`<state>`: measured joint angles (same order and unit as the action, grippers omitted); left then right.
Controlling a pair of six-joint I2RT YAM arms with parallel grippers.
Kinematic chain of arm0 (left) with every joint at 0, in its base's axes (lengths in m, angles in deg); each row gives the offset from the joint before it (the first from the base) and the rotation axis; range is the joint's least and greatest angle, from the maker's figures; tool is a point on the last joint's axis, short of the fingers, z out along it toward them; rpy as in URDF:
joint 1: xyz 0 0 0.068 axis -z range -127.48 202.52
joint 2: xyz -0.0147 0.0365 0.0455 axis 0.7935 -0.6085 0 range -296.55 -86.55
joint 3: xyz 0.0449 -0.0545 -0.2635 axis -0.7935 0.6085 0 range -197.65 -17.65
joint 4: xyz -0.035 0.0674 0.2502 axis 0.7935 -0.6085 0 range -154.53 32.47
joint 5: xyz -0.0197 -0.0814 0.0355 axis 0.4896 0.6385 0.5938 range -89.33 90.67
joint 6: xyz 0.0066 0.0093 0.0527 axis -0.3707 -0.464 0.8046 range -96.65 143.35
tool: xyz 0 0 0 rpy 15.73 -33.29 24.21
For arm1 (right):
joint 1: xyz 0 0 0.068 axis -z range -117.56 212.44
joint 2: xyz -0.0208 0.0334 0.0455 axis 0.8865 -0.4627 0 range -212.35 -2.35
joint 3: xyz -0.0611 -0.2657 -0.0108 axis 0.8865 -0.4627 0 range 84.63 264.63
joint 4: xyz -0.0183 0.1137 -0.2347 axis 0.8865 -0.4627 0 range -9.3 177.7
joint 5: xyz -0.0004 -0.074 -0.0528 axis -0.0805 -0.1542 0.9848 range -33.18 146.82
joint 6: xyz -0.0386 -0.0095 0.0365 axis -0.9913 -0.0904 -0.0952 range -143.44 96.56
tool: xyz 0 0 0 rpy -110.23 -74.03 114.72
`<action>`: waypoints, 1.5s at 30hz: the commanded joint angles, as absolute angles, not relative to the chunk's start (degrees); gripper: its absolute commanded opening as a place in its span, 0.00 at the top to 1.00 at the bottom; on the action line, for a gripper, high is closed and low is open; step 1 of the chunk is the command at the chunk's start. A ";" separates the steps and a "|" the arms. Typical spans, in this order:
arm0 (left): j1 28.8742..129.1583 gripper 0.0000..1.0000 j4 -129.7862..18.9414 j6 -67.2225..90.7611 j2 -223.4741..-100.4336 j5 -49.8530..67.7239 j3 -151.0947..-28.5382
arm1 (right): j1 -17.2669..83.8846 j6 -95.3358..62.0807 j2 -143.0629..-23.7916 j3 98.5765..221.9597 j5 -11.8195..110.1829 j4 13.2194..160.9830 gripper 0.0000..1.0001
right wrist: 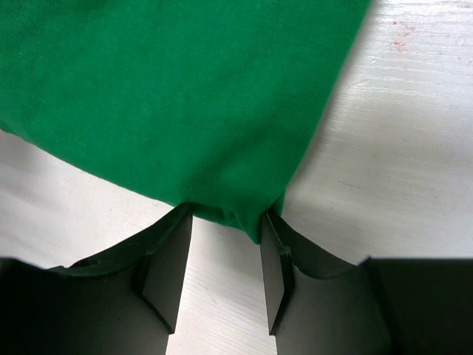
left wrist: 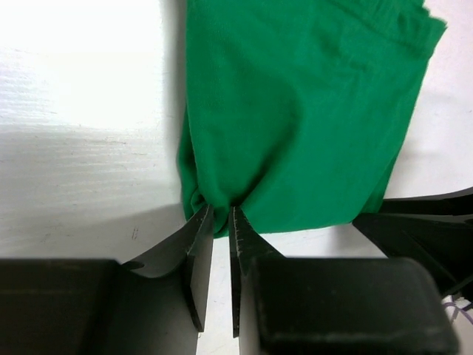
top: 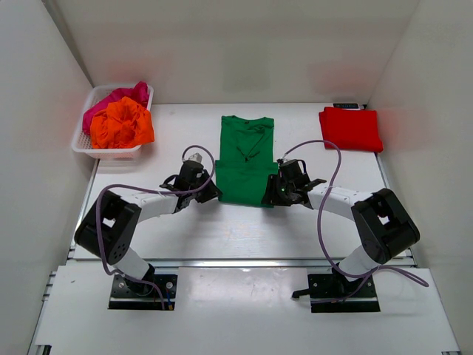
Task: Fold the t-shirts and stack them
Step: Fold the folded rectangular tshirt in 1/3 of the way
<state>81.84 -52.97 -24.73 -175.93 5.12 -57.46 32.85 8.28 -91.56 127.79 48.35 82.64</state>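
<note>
A green t-shirt (top: 246,159) lies in the middle of the table, folded into a long strip with its collar at the far end. My left gripper (top: 210,191) is at its near left corner. In the left wrist view the gripper (left wrist: 220,214) is closing on the puckered corner of the green t-shirt (left wrist: 295,111). My right gripper (top: 272,194) is at the near right corner. In the right wrist view the gripper (right wrist: 225,222) is open, its jaws straddling the corner of the green t-shirt (right wrist: 170,96) on the table.
A folded red t-shirt (top: 351,128) lies at the back right. A white basket (top: 83,145) at the back left holds a crumpled orange t-shirt (top: 122,126) and a pink one (top: 118,96). White walls close in both sides and the back.
</note>
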 commanded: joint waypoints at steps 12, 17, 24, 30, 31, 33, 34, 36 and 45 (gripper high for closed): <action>81.97 1.00 -54.70 -23.50 -175.23 4.98 -57.46 | 32.55 7.41 -92.78 128.05 47.33 82.79 1.00; 79.59 1.00 -57.43 -21.31 -172.86 5.95 -57.73 | 34.22 4.78 -90.86 128.05 46.54 81.28 1.00; 78.62 1.00 -59.37 -19.55 -173.29 7.88 -57.28 | 38.00 1.35 -89.80 127.26 44.08 79.87 1.00; 78.71 1.00 -60.25 -18.49 -174.53 9.20 -57.37 | 39.32 -0.59 -89.71 126.56 42.50 78.73 1.00; 78.45 1.00 -60.42 -17.96 -174.53 9.46 -57.29 | 39.49 -1.29 -89.10 127.17 41.63 78.91 1.00; 78.36 1.00 -61.83 -17.35 -173.91 9.99 -57.55 | 39.76 -1.47 -88.92 127.61 41.09 77.77 1.00; 77.92 1.00 -62.44 -16.39 -173.91 11.21 -57.90 | 39.67 -2.08 -88.40 127.79 40.22 77.16 1.00; 77.48 1.00 -64.80 -14.89 -174.09 13.06 -58.25 | 40.11 -3.48 -88.48 128.05 38.90 75.93 1.00; 80.99 1.00 -75.54 -11.45 -171.54 19.56 -59.93 | 38.36 -7.53 -84.26 130.07 32.93 66.36 1.00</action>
<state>79.85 -70.98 -12.51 -174.88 15.61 -59.73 39.08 -5.16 -86.99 127.55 36.18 71.14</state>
